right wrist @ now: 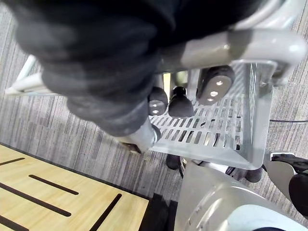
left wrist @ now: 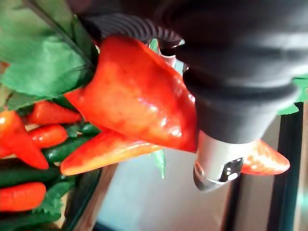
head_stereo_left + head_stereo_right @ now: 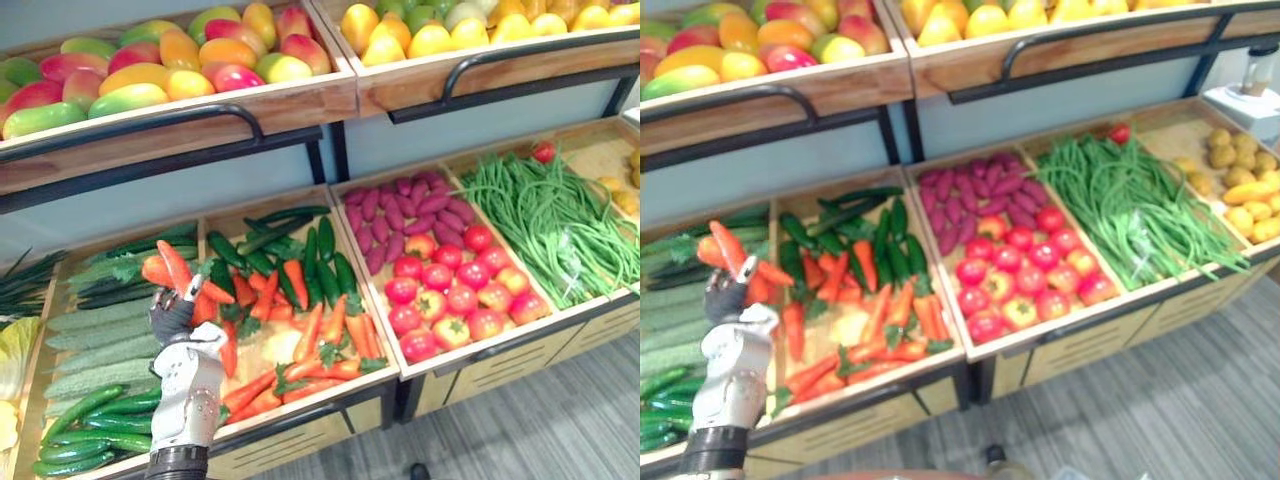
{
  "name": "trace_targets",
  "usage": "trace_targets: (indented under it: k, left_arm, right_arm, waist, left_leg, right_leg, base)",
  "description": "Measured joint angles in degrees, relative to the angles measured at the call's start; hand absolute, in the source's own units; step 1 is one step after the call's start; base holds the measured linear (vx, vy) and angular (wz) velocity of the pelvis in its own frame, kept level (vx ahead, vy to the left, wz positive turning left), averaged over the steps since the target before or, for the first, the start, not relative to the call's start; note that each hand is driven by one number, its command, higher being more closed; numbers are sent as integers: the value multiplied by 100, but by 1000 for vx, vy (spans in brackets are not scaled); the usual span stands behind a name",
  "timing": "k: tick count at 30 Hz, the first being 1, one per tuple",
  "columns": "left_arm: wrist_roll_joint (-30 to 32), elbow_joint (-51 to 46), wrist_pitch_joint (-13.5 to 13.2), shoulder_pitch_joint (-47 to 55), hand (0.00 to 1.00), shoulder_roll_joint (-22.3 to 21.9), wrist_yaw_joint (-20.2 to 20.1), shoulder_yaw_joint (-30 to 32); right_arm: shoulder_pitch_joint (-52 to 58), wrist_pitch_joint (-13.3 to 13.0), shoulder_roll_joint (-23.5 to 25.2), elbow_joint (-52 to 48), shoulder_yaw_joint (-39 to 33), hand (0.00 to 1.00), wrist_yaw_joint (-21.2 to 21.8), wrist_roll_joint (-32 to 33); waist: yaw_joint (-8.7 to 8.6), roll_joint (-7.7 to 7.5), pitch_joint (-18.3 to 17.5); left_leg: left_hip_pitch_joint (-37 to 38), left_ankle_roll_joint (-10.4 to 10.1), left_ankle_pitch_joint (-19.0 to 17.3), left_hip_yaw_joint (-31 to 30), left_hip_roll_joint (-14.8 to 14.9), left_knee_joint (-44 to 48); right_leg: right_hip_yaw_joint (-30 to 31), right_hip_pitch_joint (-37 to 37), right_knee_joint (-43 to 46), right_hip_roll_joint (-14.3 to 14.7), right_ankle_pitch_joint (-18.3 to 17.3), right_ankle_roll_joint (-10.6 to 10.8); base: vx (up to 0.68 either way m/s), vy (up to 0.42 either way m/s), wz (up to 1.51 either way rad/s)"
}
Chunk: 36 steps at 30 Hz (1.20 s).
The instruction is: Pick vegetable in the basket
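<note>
The two-tier wooden produce stand (image 3: 300,105) carries mangoes (image 3: 150,60) and yellow fruit (image 3: 430,35) along its upper shelf. Crates run side by side along the lower tier. Towards the right end lie long green beans (image 3: 540,215). Next to them one crate has purple sweet potatoes (image 3: 395,215) at the back and tomatoes (image 3: 450,290) at the front edge. Left of that is the carrot crate (image 3: 330,398), with dark green cucumbers mixed in, and pale ridged cucumbers (image 3: 100,350) lie near the left end. Over the grey floor in front of the stand, the right hand (image 1: 110,86) holds a white slatted basket (image 1: 216,134), its fingers curled round the handle (image 1: 240,48). The left hand (image 3: 172,318) is raised above the front left corner of the carrot crate. It is clamped on an orange carrot (image 3: 175,264) that points upward, clear of the pile. Other carrots sit close against it, and the hand grips at least one of those too.
</note>
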Motion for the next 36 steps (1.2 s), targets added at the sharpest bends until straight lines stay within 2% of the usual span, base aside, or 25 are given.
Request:
trace_targets:
  k: [8,12,13,14,16,17,18,19,21,25,26,27,28,29,30,31,32,33,34,36]
  left_arm:
    - [-761,-569,-30,0,100,0,-471,15]
    - [-928,-940,-11,11,100,-9,-655,64]
    - [-927,-1137,4,30,100,-16,-657,134]
    - [-928,-1264,6,88,100,-18,-657,205]
    - [-927,-1536,7,285,100,-33,-633,542]
    - [-928,-1552,11,304,100,-69,-633,560]
    - [-929,-1693,19,435,100,-219,-645,628]
    - [-930,-1839,24,542,100,-358,-677,663]
    - [-930,-1932,70,499,100,-473,-759,635]
    - [-1146,-1957,111,423,100,-444,-992,336]
    - [-1147,-1957,124,398,100,-448,-1078,194]
    - [-1145,-1962,128,393,100,-452,-1139,30]
    - [-1145,-1992,129,401,100,-468,-1141,-8]
    - [-1141,-2233,124,498,100,-561,-1155,-14]
    - [-1134,-2346,120,525,100,-617,-1179,-6]
    - [-1124,-2510,116,530,100,-721,-1226,23]
    - [-1118,-2569,118,522,100,-753,-1274,14]
    - [-1103,-2635,117,508,100,-799,-1350,7]
    - [-1081,-2591,118,508,100,-845,-1359,-5]
    - [-1035,-2368,117,503,100,-901,-1372,-57]
  right_arm:
    - [9,-31,0,2,-48,100,-131,30]
    - [50,-151,-15,59,-45,100,-136,106]
    - [12,-163,-27,60,-4,100,-147,120]
    - [-16,-170,-48,63,62,100,-162,120]
    - [-234,-218,-164,123,367,100,-176,238]
    - [-283,-245,-189,120,404,100,-176,264]
    - [-338,-279,-303,125,414,100,-182,270]
    - [-366,-283,-404,107,472,100,-194,282]
    - [-349,-339,-387,4,628,100,-252,446]
    - [-194,-533,49,-328,983,100,-285,924]
    - [-126,-546,174,-405,990,100,-305,968]
    - [2,-584,263,-520,1035,100,-358,1002]
    - [33,-594,290,-559,1045,100,-367,995]
    - [54,-597,308,-581,1110,100,-388,919]
    - [52,-602,315,-585,1148,100,-391,896]
    - [79,-652,328,-583,1161,100,-443,899]
    - [92,-693,326,-582,1162,100,-448,907]
    - [101,-808,329,-580,1151,100,-459,920]
    - [109,-941,319,-580,1131,100,-465,952]
    - [108,-1108,256,-584,1094,100,-466,986]
  waist:
    - [23,32,-78]
    - [167,38,-156]
    - [284,34,-140]
    - [355,37,-140]
    - [537,6,-93]
    - [577,17,-61]
    - [624,96,-22]
    - [629,217,-59]
    - [597,269,-51]
    - [569,-122,146]
    - [556,-203,178]
    - [558,-246,208]
    - [575,-219,236]
    - [587,-221,254]
    - [592,-246,253]
    - [546,-259,249]
    - [519,-257,246]
    - [478,-247,248]
    - [409,-247,235]
    - [400,-295,174]
  left_leg:
    - [-3,-7,-27,24,-1,-4]
    - [-19,-111,-206,291,2,90]
    - [-61,-151,-401,86,-17,375]
    - [-102,-64,-506,-295,-15,614]
    - [-403,264,-788,-1762,-88,1573]
    - [-446,276,-967,-2097,-130,1738]
    - [-436,280,-1175,-2702,-210,1865]
    - [-381,228,-1401,-2919,-159,1887]
    - [-250,276,-1558,-2682,-129,1776]
    - [-81,323,-1588,-1777,-233,1709]
    - [21,324,-1589,-1591,-247,1710]
    - [147,327,-1587,-1277,-270,1691]
    - [219,338,-1581,-1074,-242,1666]
    - [452,394,-1549,-525,-164,1462]
    - [537,399,-1547,-294,-167,1390]
    - [608,399,-1547,55,-146,1354]
    - [616,399,-1546,182,-132,1339]
    - [608,395,-1543,443,-95,1316]
    - [596,366,-1527,646,-76,1307]
    - [567,324,-1500,927,-132,1315]
  right_leg:
    - [40,-2,-3,12,3,2]
    - [420,-193,-2,96,41,5]
    - [692,-236,-10,160,79,0]
    - [891,-266,-19,193,101,-12]
    - [1660,-307,36,364,181,-75]
    - [1843,-326,70,383,192,-79]
    - [2209,-391,136,559,237,-62]
    - [2349,-461,148,705,271,-61]
    - [2306,-600,249,780,266,-48]
    - [1711,-1010,749,477,239,-49]
    - [1345,-1051,853,396,149,-171]
    - [784,-1153,1084,262,-80,-495]
    - [486,-1199,1215,212,-220,-689]
    - [-437,-1367,1681,-88,-373,-837]
    - [-825,-1454,2006,-278,-384,-853]
    - [-1450,-1552,2766,-577,-396,-866]
    - [-1636,-1580,3122,-707,-426,-845]
    - [-1891,-1605,3701,-931,-913,-658]
    - [-2096,-1581,4197,-1170,-1320,-587]
    - [-2389,-1563,4451,-1512,-1693,-597]
  base:
    - [10,-29,-1]
    - [18,-19,-49]
    - [36,4,-101]
    - [58,14,-156]
    - [76,-16,-175]
    - [-2,68,-176]
    - [-57,113,-168]
    - [-73,126,-156]
    - [-67,50,-93]
    - [-182,73,-108]
    - [-136,70,-101]
    - [-91,72,-104]
    - [-92,107,-165]
    - [-35,89,-153]
    - [-20,74,-181]
    - [3,31,-117]
    - [24,10,-128]
    - [50,-28,-111]
    - [65,-43,-108]
    - [105,-80,-102]
